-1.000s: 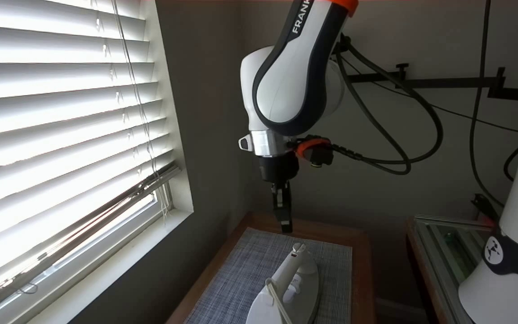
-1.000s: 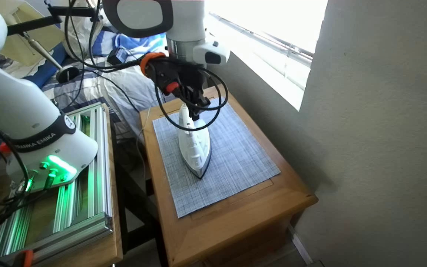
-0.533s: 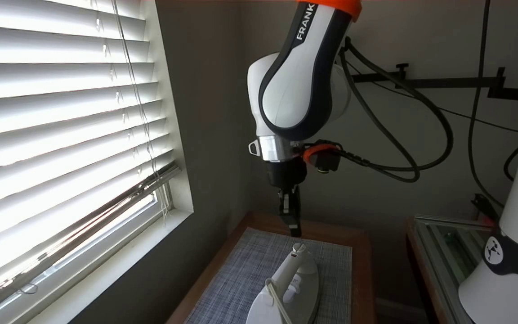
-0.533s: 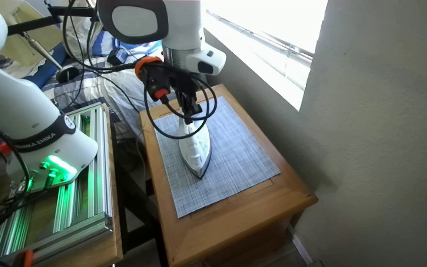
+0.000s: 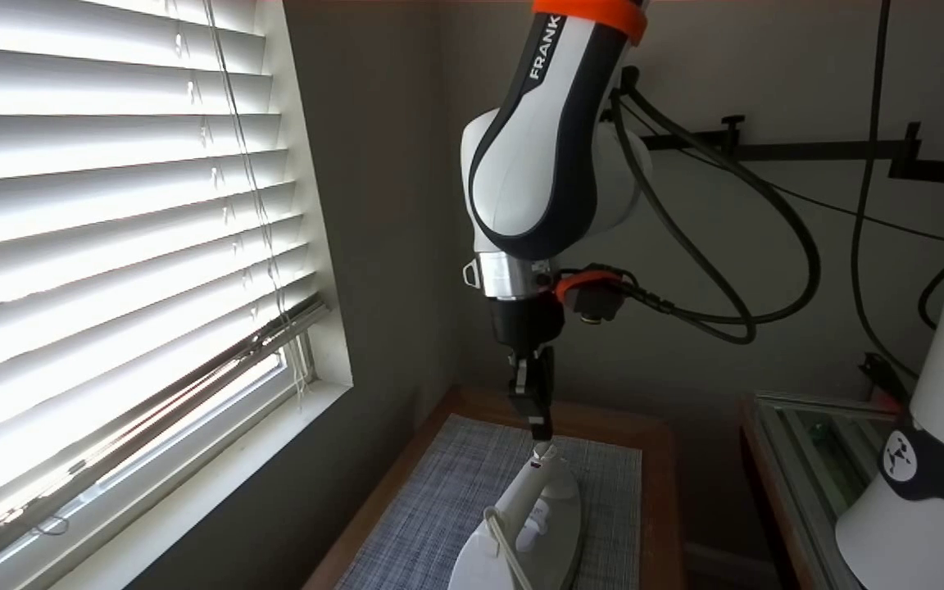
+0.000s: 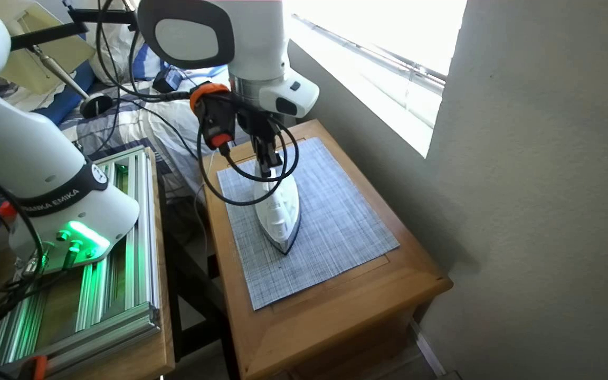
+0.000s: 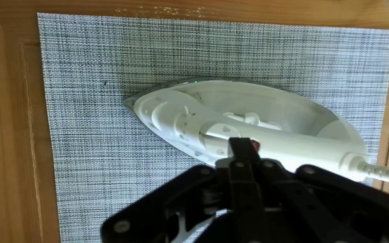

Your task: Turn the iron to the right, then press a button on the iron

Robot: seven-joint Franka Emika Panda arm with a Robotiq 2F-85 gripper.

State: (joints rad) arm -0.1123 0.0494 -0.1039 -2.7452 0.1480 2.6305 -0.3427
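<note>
My gripper is pressed together over the handle; I cannot tell whether they touch. The iron lies on the mat, long axis crossing under me, buttons just toward the nose. A slight shift that way should precede pressing.

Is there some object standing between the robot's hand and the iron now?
Nothing visible does. In the wrist view, the shut hand overlaps the iron with nothing between them; contact cannot be told. The black cable loop crosses the iron in an exterior view, without appearing in the wrist view.
</note>
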